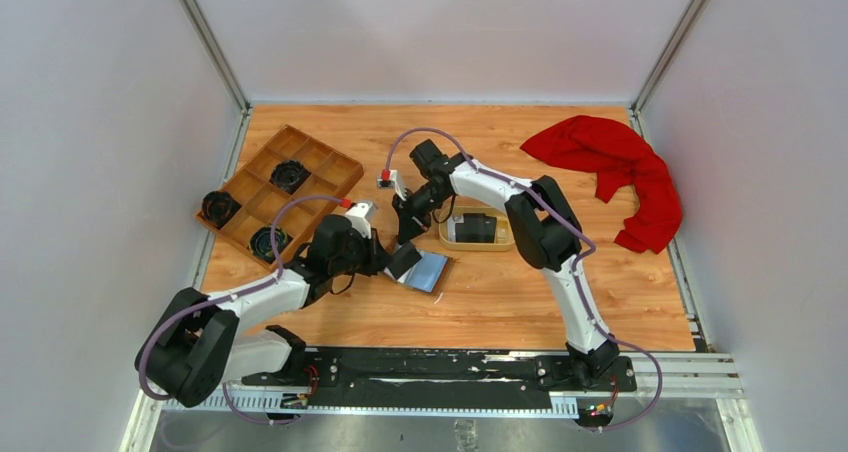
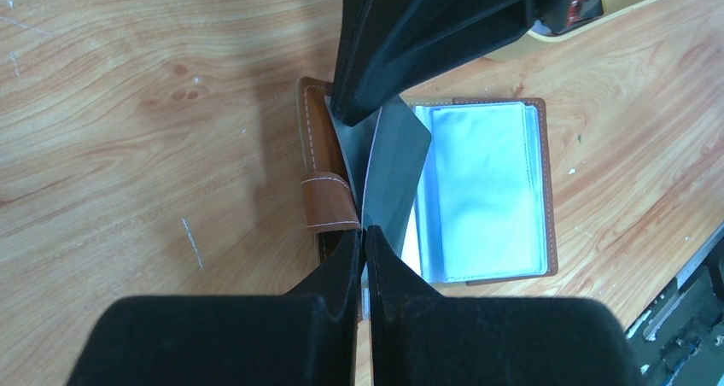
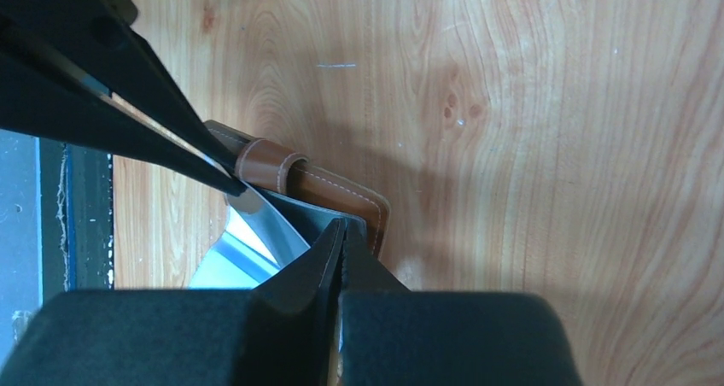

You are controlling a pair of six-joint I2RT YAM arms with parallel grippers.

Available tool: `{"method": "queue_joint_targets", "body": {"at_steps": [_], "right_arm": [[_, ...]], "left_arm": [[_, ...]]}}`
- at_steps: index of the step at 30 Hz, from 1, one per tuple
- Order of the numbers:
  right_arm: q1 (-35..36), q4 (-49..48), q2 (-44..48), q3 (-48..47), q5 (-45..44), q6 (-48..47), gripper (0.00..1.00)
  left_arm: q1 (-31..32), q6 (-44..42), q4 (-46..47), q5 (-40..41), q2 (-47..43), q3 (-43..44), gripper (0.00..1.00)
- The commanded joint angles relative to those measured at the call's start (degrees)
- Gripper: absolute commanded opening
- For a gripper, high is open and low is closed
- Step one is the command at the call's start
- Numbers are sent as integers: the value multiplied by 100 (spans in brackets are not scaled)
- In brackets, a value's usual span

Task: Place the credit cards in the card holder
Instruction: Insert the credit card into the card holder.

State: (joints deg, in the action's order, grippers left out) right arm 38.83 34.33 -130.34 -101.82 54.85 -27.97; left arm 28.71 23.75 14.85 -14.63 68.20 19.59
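The brown card holder [image 1: 430, 272] lies open on the table, its clear pockets [image 2: 482, 190] facing up and its strap [image 2: 329, 200] at the left. My left gripper [image 2: 365, 232] is shut on the near edge of a thin pocket leaf of the holder. My right gripper [image 3: 343, 225] comes down from above and is shut on a black card [image 2: 397, 168], which stands tilted in the holder between the brown cover [image 3: 341, 190] and the pocket leaf. The two grippers meet over the holder in the top view, the left [image 1: 398, 260] and the right [image 1: 405, 234]. More dark cards [image 1: 475, 227] lie in the oval dish.
The oval tan dish [image 1: 507, 240] sits just right of the holder. A wooden compartment tray [image 1: 322, 165] with black round parts [image 1: 290, 175] stands at the back left. A red cloth [image 1: 620, 162] lies at the back right. Grey walls close in the table.
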Motion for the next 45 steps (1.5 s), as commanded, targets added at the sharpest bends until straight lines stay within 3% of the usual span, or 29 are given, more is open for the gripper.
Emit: {"method": "queue_joint_targets", "body": {"at_steps": [1,17,35,45], "right_arm": [[10,-11,-226,-30,-341,114,1],[54,1,-255,117,-318,-63,0],[131,-163,-55,385,-150,-166,0],[208,-172,-147,423,-31,-181,1]], "left_arm": [[56,-167,-283,96,-149,-61,0],[215,-324,-408,-36,-330,71,0],[346,237,-1107,-153,250,824,0],[345,-64,-1697,46,196,1150,0]]}}
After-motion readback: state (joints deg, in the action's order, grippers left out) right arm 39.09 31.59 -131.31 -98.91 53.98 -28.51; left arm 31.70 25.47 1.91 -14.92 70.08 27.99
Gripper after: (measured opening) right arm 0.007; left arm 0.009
